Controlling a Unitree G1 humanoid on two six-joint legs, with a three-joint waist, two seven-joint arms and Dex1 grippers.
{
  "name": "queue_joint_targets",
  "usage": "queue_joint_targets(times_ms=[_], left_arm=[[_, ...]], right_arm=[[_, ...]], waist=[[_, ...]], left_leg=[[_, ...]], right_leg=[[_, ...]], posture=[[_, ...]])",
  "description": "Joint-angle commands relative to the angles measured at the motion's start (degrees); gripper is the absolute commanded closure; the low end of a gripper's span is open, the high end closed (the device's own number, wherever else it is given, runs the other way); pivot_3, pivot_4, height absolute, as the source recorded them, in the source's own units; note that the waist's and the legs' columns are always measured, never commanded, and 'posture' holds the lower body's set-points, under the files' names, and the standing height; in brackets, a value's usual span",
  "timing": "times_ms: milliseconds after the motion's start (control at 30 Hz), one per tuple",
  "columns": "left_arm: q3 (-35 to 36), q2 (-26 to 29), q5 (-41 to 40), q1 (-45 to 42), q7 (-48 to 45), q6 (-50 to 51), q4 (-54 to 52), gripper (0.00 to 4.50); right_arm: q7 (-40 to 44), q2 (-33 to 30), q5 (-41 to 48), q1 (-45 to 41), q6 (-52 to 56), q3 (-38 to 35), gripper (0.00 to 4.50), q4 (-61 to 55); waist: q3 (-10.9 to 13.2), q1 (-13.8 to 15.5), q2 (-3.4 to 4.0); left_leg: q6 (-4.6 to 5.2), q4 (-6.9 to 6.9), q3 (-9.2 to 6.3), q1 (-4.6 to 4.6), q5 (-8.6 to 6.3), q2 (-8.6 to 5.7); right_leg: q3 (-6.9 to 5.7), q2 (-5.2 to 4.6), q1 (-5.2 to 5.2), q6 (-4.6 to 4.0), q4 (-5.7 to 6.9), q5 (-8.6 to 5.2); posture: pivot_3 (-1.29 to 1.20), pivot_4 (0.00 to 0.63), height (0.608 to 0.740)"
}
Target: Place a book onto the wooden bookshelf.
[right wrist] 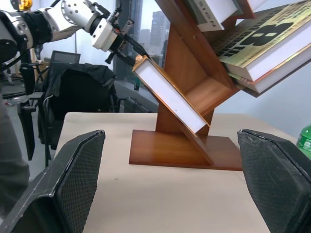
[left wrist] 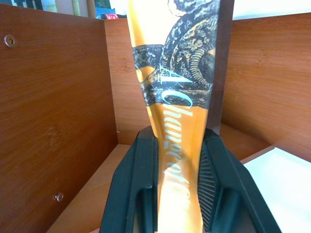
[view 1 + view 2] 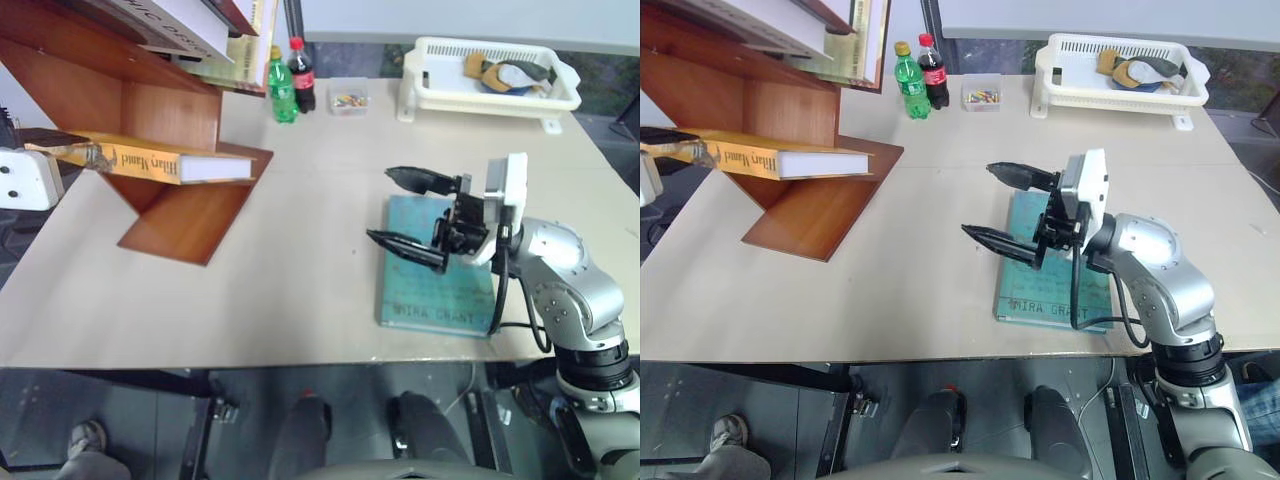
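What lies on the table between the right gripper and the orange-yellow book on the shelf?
Nothing: in the left eye view, bare table separates the right gripper from the book resting on the wooden bookshelf.

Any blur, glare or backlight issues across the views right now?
Left wrist view: the book is close and soft toward the bottom, between the left gripper fingers. Right wrist view: bright window backlight behind the wooden bookshelf; the near fingers look sharp. Left eye view: even light, soft shadow under the right gripper on the teal book.
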Motion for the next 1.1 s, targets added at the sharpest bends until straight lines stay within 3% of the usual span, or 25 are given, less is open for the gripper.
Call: queue_joint_targets(times_ms=[33, 133, 233, 333, 467, 600, 733, 800, 833, 867, 933, 1033, 1100], left_arm=[[2.11, 1.44, -3.43, 3.65, -0.09, 2.19, 0.81, 1.54], [7.43, 3.46, -9.14, 10.58, -1.6, 2.54, -1.99, 0.12], [18.82, 3.68, -15.87, 21.73, -5.23, 4.36, -8.02, 0.12], [40.07, -2.5, -20.88, 34.73, -9.65, 15.11, -23.96, 0.12], [54.26, -9.62, -21.6, 43.44, -8.39, 29.73, -41.36, 0.12], [59.75, -14.23, -22.86, 47.83, -5.88, 41.38, -53.15, 0.12], [62.49, -21.4, -35.71, 53.59, -0.55, 63.35, -71.66, 0.12], [57.72, -27.38, -45.22, 55.88, 8.69, 72.05, -82.54, 0.12], [53.89, -30.49, -49.75, 57.1, 13.41, 75.43, -87.23, 0.61], [49.06, -34.0, -52.77, 57.85, 18.11, 77.8, -91.15, 0.82], [41.42, -38.79, -53.62, 59.32, 23.2, 80.4, -95.01, 1.7], [31.46, -44.47, -49.69, 60.89, 26.99, 80.69, -95.58, 3.07], [28.41, -46.55, -47.11, 62.37, 27.6, 79.65, -94.37, 4.29]], right_arm=[[0.33, -0.45, 0.5, -0.98, -0.17, -0.55, 0.0, -1.01], [1.29, -0.93, 0.39, -0.68, -0.41, -0.5, 0.0, -0.6], [2.51, -1.44, 0.5, -0.61, -0.47, -0.44, 0.0, 0.14], [4.09, -2.27, 0.66, -0.72, -0.04, -0.25, 0.0, 1.29], [7.12, -3.07, 0.28, -1.37, -0.53, 0.43, 0.0, 4.33], [9.76, -2.86, -0.53, -2.41, -1.75, 1.12, 0.0, 7.69], [12.08, -4.14, -2.01, -1.13, -3.05, 1.03, 0.0, 9.01], [12.72, -5.55, -3.47, 0.36, -3.83, 1.01, 0.0, 8.65], [12.84, -6.31, -4.6, 1.0, -4.44, 1.13, 0.0, 8.59], [12.83, -7.05, -5.09, 1.54, -4.24, 1.14, 0.0, 8.53], [11.66, -7.84, -6.15, 1.8, -3.51, 0.85, 0.53, 8.83], [10.82, -9.34, -7.39, 3.39, -3.75, -0.5, 1.72, 8.12], [9.74, -10.62, -8.08, 5.42, -4.29, -2.1, 2.97, 7.08]], waist=[[-0.03, -0.2, -0.05], [-0.02, -0.71, -0.08], [-0.01, -1.67, -0.16], [-0.01, -1.98, -0.19], [0.01, -1.65, -0.26], [0.0, -1.41, -0.28], [0.01, -1.61, -0.28], [0.0, -1.55, -0.29], [-0.02, -1.48, -0.22], [-0.03, -1.36, -0.22], [-0.01, -1.31, -0.32], [-0.06, -1.42, -0.38], [-0.07, -1.36, -0.4]], left_leg=[[0.0, 0.0, 0.05, -0.02, 0.0, 0.05], [-0.01, -0.01, 0.24, -0.2, -0.01, 0.12], [-0.02, -0.03, 0.31, -0.45, -0.03, 0.11], [-0.01, -0.09, 0.35, -0.98, -0.05, 0.15], [-0.01, -0.13, 0.33, -1.19, -0.06, 0.11], [-0.01, -0.13, 0.3, -1.07, -0.06, 0.07], [-0.01, -0.1, 0.27, -0.95, -0.06, 0.1], [-0.01, -0.09, 0.27, -0.92, -0.06, 0.11], [-0.01, -0.08, 0.21, -0.92, -0.06, 0.12], [-0.01, -0.08, 0.15, -0.86, -0.06, 0.21], [-0.01, -0.07, 0.11, -0.78, -0.07, 0.14], [-0.02, -0.03, 0.09, -0.65, -0.06, 0.01], [-0.01, -0.06, 0.07, -0.52, -0.06, 0.01]], right_leg=[[0.04, 0.04, -0.02, 0.0, -0.01, 0.0], [0.16, 0.05, -0.17, -0.07, -0.15, 0.04], [0.2, -0.02, -0.4, -0.24, -0.25, 0.14], [0.2, -0.07, -0.84, -0.25, -0.45, 0.17], [0.07, -0.13, -0.98, -0.24, -0.54, 0.16], [0.08, -0.13, -0.84, -0.23, -0.56, 0.16], [0.07, -0.11, -0.73, -0.22, -0.61, 0.15], [0.08, -0.13, -0.67, -0.22, -0.63, 0.15], [0.04, -0.12, -0.64, -0.21, -0.67, 0.16], [0.01, -0.21, -0.5, -0.2, -0.75, 0.17], [-0.01, -0.26, -0.33, -0.19, -0.8, 0.18], [0.01, -0.19, -0.23, -0.18, -0.81, 0.22], [0.01, -0.12, -0.11, -0.2, -0.82, 0.21]], posture=[[0.0, 0.15, 0.74], [0.0, 0.15, 0.74], [0.0, 0.15, 0.74], [0.0, 0.15, 0.74], [0.0, 0.15, 0.74], [0.0, 0.15, 0.74], [0.0, 0.15, 0.74], [0.0, 0.15, 0.74], [0.0, 0.15, 0.74], [0.0, 0.15, 0.74], [0.0, 0.15, 0.74], [0.0, 0.15, 0.74], [0.0, 0.15, 0.74]])
